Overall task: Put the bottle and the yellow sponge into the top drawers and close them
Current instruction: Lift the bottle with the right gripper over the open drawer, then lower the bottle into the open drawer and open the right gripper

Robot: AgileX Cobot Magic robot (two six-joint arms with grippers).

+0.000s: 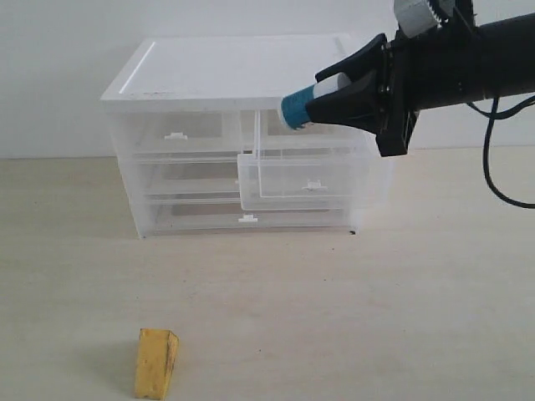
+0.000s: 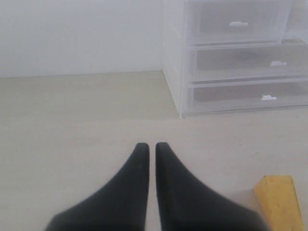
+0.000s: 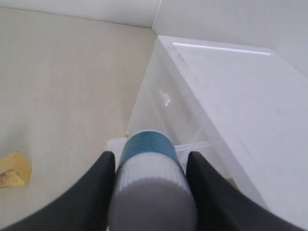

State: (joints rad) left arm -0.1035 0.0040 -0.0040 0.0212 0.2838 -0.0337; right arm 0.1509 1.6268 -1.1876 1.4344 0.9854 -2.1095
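Above the open top-right drawer (image 1: 276,200), right claw (image 1: 318,92) pinches the bottle (image 1: 297,109) sideways. The sponge (image 1: 156,362) lies on the surface (image 1: 376,317) at 7 o'clock from the cabinet (image 1: 217,71); left claw (image 2: 147,150) pressed together near it. Risk: released off-centre, bottle strikes drawer rim, rolls out.

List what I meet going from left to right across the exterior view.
Yellow sponge → bottle, gripped in the right hand → black cable. The cabinet spans sponge and bottle, so I omit it.
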